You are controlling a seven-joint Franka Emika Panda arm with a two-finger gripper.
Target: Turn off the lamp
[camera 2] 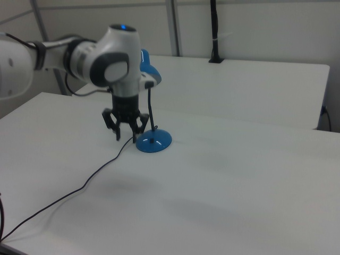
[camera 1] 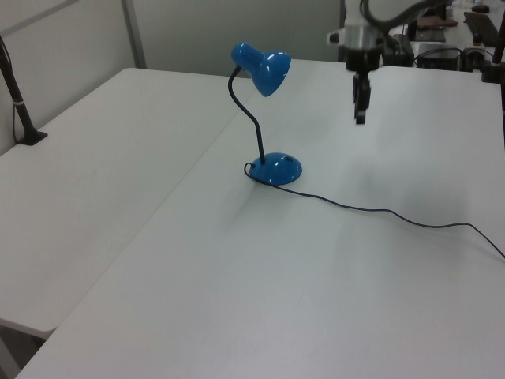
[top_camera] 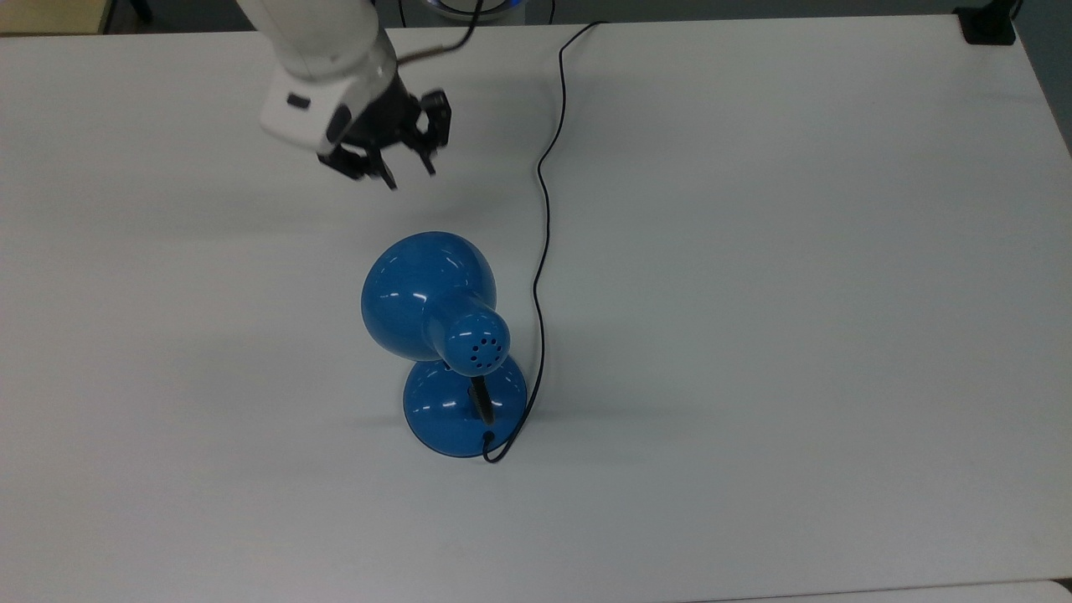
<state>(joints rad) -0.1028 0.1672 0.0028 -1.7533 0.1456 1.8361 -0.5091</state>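
Two fingers (camera 2: pixel 125 134) spread, lamp (top_camera: pixel 444 335) apart

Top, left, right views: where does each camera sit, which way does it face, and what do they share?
Top view: overhead, looking down on the table; gripper and wrist show.
Left view: raised off a table corner, facing the lamp; gripper hangs beyond it.
Right view: raised, opposite side; gripper and arm before the lamp.
All share lamp, cord, gripper.

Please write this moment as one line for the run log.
gripper: open, empty, raised clear of lamp | lamp: upright on table | cord: slack
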